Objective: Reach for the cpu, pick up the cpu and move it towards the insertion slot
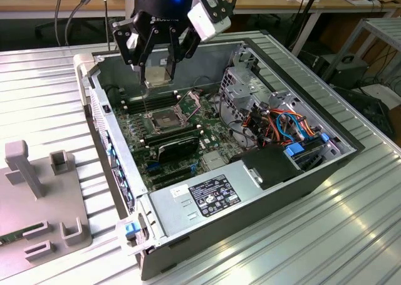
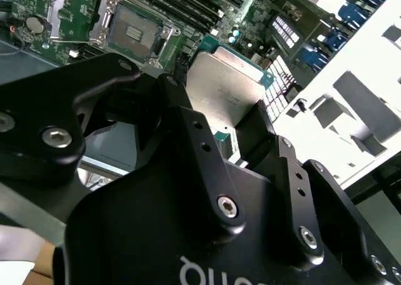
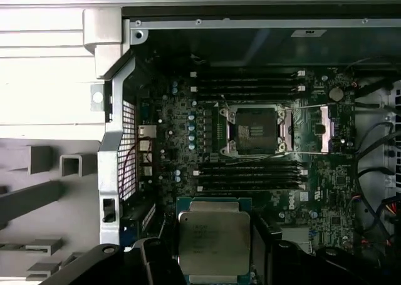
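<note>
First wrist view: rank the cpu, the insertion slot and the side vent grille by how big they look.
1. Side vent grille, tallest.
2 and 3. Cpu, then insertion slot; the cpu, held in the gripper, sits nearer the camera, so it looks bigger.

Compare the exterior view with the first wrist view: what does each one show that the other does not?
Exterior view alone: the power supply at the case's near end, the drive cage, and orange and blue cables. First wrist view alone: the cpu from straight above, its silver lid facing the camera. Both: the gripper holding the cpu above the board, the open slot, and the grey fixture.
</note>
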`<move>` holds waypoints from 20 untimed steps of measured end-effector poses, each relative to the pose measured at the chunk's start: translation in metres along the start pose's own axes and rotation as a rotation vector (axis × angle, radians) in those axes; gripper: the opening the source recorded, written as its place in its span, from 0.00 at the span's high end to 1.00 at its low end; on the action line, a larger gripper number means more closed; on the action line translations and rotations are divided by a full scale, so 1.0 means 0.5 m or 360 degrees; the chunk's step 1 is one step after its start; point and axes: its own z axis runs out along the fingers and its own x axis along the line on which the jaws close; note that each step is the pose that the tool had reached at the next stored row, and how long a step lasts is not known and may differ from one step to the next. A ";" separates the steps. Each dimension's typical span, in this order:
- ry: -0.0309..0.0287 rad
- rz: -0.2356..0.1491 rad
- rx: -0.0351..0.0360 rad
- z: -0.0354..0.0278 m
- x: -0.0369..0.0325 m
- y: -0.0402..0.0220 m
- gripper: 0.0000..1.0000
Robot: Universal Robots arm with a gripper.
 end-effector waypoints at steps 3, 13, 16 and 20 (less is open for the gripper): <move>-0.00001 0.0000 0.0000 0.000 -0.015 0.008 0.45; -0.00001 0.0000 0.0000 0.002 -0.104 0.065 0.45; 0.00000 0.0000 0.0000 0.003 -0.120 0.075 0.45; -0.00002 0.0000 0.0000 0.004 -0.146 0.090 0.45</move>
